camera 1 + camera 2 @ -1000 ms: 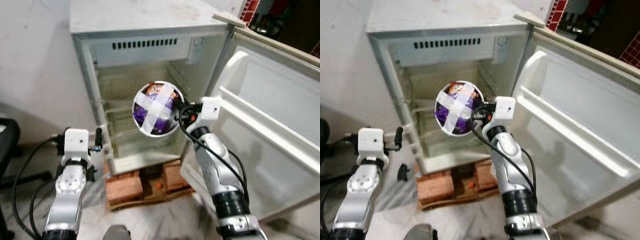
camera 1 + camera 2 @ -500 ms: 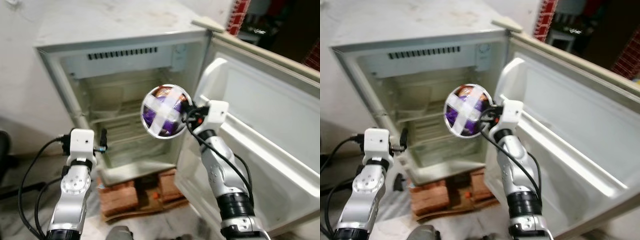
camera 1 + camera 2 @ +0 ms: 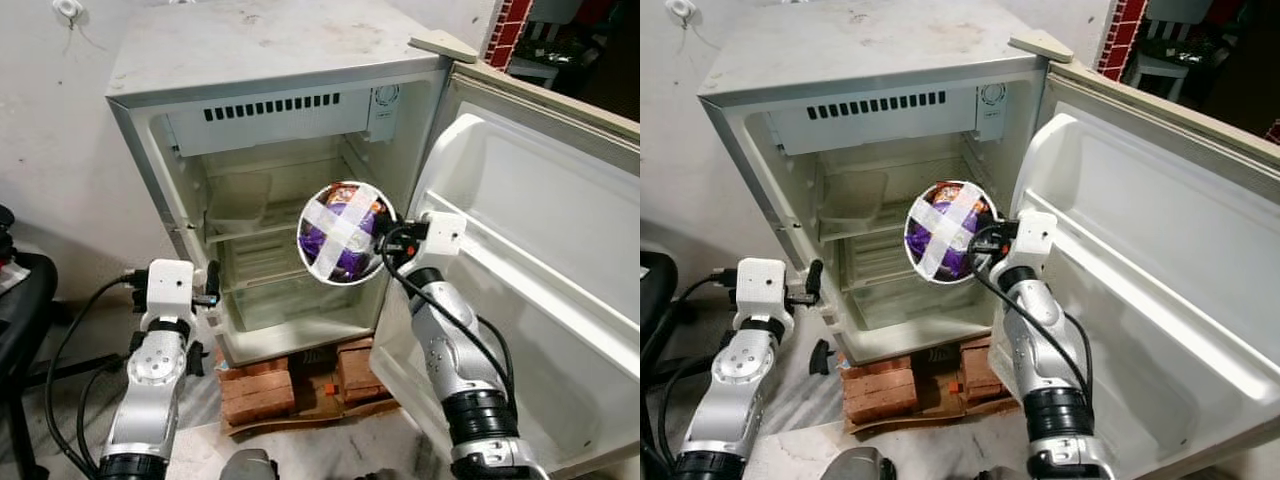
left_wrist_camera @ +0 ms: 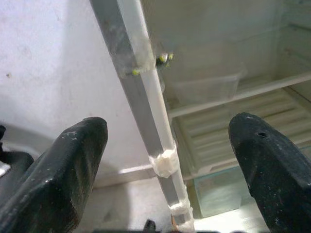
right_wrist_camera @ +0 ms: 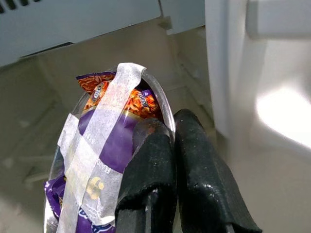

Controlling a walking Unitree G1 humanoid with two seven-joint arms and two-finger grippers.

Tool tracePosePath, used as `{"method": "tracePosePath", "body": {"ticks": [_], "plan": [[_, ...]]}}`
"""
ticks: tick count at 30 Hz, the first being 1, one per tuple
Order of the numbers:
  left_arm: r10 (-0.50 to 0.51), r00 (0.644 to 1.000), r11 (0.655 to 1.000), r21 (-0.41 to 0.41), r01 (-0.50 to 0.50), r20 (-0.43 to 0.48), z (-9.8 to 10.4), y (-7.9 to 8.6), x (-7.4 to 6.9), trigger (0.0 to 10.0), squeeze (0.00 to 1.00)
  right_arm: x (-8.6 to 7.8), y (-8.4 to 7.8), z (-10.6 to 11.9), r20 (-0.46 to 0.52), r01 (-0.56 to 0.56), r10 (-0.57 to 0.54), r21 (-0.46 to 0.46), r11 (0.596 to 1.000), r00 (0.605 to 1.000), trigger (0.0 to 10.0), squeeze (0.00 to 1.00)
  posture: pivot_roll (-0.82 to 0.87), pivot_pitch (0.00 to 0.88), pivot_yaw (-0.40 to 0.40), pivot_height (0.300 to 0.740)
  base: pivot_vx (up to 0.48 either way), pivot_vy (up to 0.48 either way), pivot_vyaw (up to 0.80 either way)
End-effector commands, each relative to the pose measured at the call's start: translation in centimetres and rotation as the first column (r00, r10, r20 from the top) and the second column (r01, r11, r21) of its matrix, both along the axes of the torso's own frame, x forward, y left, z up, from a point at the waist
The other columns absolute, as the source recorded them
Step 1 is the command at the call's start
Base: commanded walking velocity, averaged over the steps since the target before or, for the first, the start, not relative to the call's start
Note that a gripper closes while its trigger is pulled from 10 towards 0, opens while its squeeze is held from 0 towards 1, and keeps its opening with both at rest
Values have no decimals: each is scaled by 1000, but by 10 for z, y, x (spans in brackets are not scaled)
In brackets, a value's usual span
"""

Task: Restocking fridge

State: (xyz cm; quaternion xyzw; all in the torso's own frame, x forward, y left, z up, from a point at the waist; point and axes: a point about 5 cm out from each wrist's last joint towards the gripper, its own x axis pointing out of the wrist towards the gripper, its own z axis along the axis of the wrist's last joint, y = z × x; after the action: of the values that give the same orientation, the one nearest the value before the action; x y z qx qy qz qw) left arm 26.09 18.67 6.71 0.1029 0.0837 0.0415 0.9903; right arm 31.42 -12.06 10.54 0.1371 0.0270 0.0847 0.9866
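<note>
Item: bowl [image 3: 343, 233] of purple snack packets, taped across in an X so nothing spills while tilted toward you. It sits before the middle shelf edge. Your right gripper [image 5: 167, 160] pinches its rim, fingers nearly together. Your left gripper [image 4: 170, 160] hangs spread wide by the fridge's left front edge, holding nothing.

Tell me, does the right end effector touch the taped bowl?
Touching. In the right wrist view, the right end effector has its two black fingers pinched on the rim of the taped bowl.
</note>
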Motion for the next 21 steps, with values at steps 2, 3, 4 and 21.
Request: {"method": "tracePosePath", "body": {"ticks": [2, 3, 4, 21], "plan": [[14, 1000, 1000, 13, -15, 17, 4, 5, -1, 10000, 0, 4, 9, 8, 26, -32, 32, 9, 999, 999, 10000, 0, 174, 0, -20, 740, 0, 458, 0], [14, 1000, 1000, 13, -15, 17, 4, 5, -1, 10000, 0, 4, 9, 8, 26, -32, 32, 9, 999, 999, 10000, 0, 174, 0, -20, 740, 0, 458, 0], [14, 1000, 1000, 13, -15, 17, 4, 5, -1, 10000, 0, 4, 9, 8, 26, -32, 32, 9, 999, 999, 10000, 0, 174, 0, -20, 740, 0, 458, 0], [5, 1000, 1000, -3, -5, -9, 1, 4, -8, 10000, 0, 13, 13, 12, 34, -32, 32, -9, 999, 999, 10000, 0, 190, 0, -59, 740, 17, 98, 0]]}}
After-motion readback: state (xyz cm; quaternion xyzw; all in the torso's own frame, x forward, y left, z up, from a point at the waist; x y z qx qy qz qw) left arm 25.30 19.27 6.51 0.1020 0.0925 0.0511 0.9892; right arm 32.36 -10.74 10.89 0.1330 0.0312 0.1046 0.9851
